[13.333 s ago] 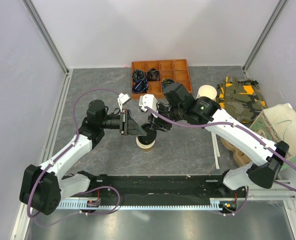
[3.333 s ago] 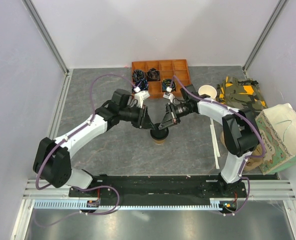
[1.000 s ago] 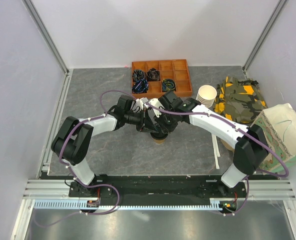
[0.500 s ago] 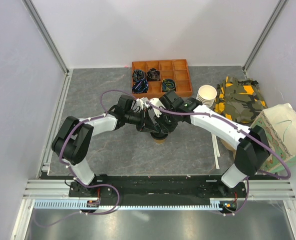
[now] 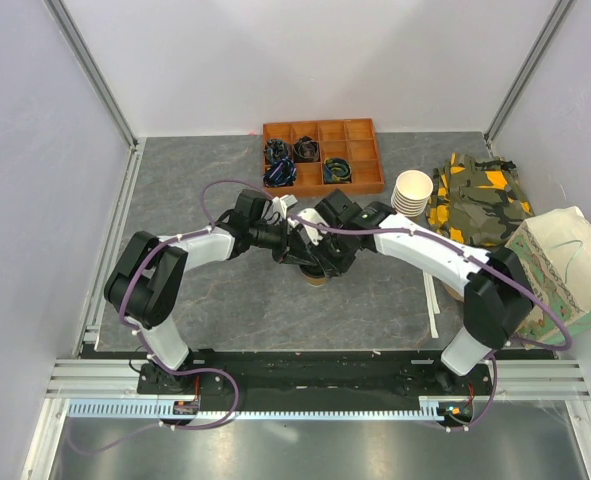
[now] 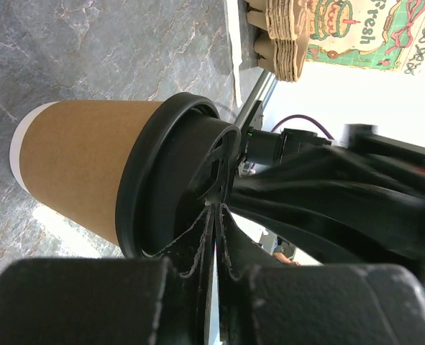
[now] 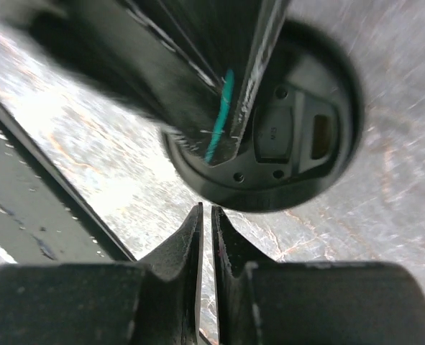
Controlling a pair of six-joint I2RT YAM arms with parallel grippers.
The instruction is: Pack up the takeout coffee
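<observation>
The takeout coffee (image 6: 83,169), a tan-brown paper cup with a black lid (image 7: 284,136), stands on the grey table at mid-centre. In the top view only its base (image 5: 316,279) shows under both grippers. My left gripper (image 6: 216,206) is shut, with its tips resting on the lid's top; it reaches in from the left (image 5: 300,250). My right gripper (image 7: 205,210) is shut and empty, its tips just off the lid's rim; it hangs over the cup from the right (image 5: 331,262). The left gripper's fingers (image 7: 198,72) cross part of the lid in the right wrist view.
An orange compartment tray (image 5: 360,170) stands at the back. A stack of lidless cream cups (image 5: 412,190), a camouflage bag (image 5: 475,195), a printed paper bag (image 5: 560,270) and brown pulp cup trays (image 6: 291,29) are at the right.
Over the last second my right gripper has shifted slightly nearer and lower over the lid. The left gripper and the cup have stayed put.
</observation>
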